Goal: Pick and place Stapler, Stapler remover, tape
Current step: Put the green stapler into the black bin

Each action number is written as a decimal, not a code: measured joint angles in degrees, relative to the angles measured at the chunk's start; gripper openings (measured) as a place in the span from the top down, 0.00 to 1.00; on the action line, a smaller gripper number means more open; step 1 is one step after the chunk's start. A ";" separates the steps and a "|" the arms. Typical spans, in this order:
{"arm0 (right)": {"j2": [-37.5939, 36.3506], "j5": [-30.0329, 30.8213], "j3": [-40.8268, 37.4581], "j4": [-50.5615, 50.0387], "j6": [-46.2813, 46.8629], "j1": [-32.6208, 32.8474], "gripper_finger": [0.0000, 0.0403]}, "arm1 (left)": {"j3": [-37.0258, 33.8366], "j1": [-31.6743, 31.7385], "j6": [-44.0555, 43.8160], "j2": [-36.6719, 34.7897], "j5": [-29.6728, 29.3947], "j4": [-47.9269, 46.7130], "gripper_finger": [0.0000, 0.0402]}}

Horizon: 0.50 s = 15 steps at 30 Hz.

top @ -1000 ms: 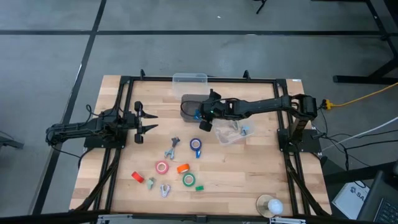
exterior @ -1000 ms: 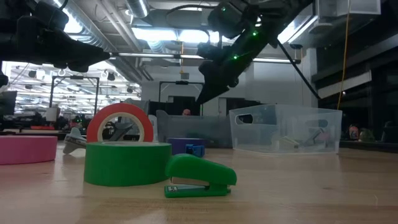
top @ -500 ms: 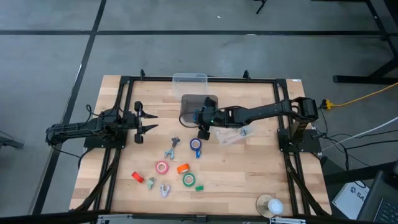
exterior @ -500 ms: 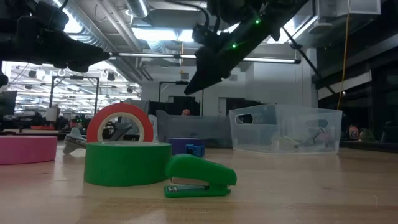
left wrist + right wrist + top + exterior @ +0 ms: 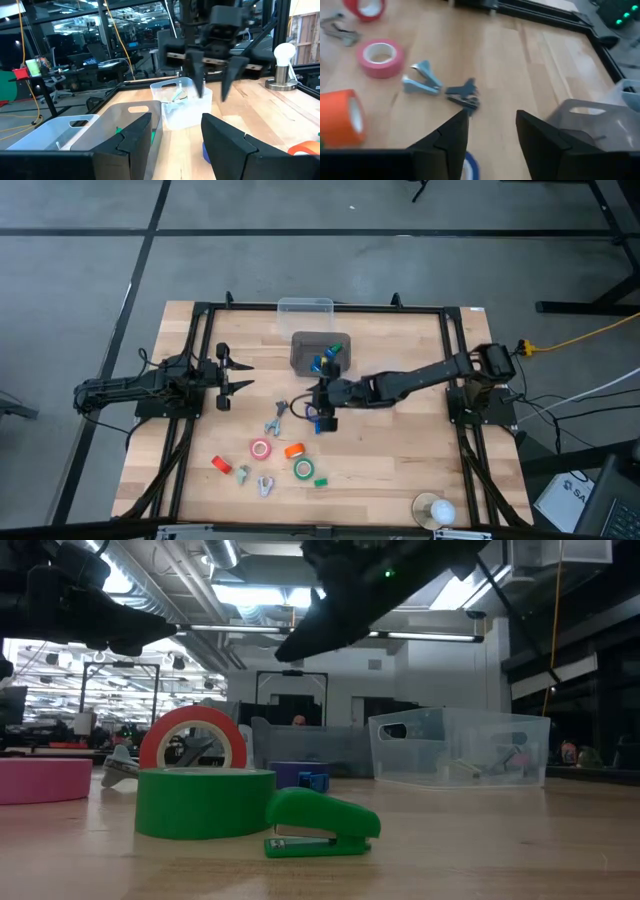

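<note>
I count clock hours on the overhead view, with twelve at the edge of the worktop (image 5: 400, 480) where the clear bin (image 5: 305, 307) stands.

My right fingers (image 5: 445, 145) are open with nothing between them. They hang over the middle of the worktop, right above the blue tape (image 5: 314, 413); only a sliver of that roll shows past them. At nine o'clock from them, close by, lie two staple removers, a dark one (image 5: 465, 95) and a pale blue one (image 5: 420, 80). Neither touches the other.

At about seven o'clock from my right fingers lie the pink tape (image 5: 261, 449) and the orange tape (image 5: 294, 450). The green tape (image 5: 303, 469) lies at six, with the green stapler (image 5: 320, 481) just beside it. The red tape (image 5: 221, 465) sits farther out at eight. Two more removers lie near the six o'clock edge, one (image 5: 265, 486) beside the other (image 5: 243, 473).

The grey bin (image 5: 305, 360) sits at twelve from my right fingers and holds blue and green pieces.

My left fingers (image 5: 130, 140) wait at nine o'clock on the worktop, spread apart and empty.
</note>
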 joint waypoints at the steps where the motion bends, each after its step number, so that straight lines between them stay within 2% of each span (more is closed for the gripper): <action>1: 0.00 -0.01 0.00 0.04 0.01 0.49 0.59 | 0.01 0.02 0.00 0.00 -0.01 0.00 0.58; 5: 0.00 0.00 0.00 0.63 0.02 2.09 0.68 | 0.00 0.02 0.00 0.00 0.01 0.01 0.58; 15: 0.00 -0.78 0.00 0.65 -0.02 5.25 0.97 | 0.01 0.00 0.00 0.00 -0.01 0.01 0.58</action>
